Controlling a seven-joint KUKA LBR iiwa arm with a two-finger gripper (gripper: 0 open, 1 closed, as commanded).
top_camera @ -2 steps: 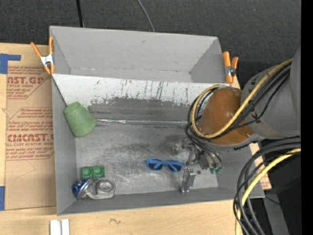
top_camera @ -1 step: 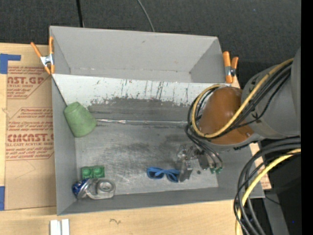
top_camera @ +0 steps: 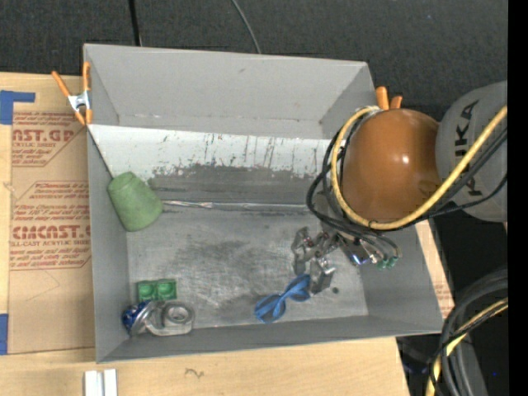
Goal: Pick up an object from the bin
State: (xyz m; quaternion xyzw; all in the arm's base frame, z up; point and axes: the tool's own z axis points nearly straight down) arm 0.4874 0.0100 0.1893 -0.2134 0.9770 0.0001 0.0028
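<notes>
My gripper (top_camera: 316, 264) hangs low over the right part of the bin floor, under the orange dome. A blue twisted strip-like thing (top_camera: 282, 299) lies on the floor just below and left of the fingers, its upper end close to the fingertips. Nothing shows between the fingers, and whether they touch the blue thing I cannot tell.
A pale green cup (top_camera: 134, 201) lies on its side at the left wall. In the front left corner sit a small green block (top_camera: 157, 290) and a clear tape dispenser with a blue end (top_camera: 159, 318). The arm with its cables comes in from the right.
</notes>
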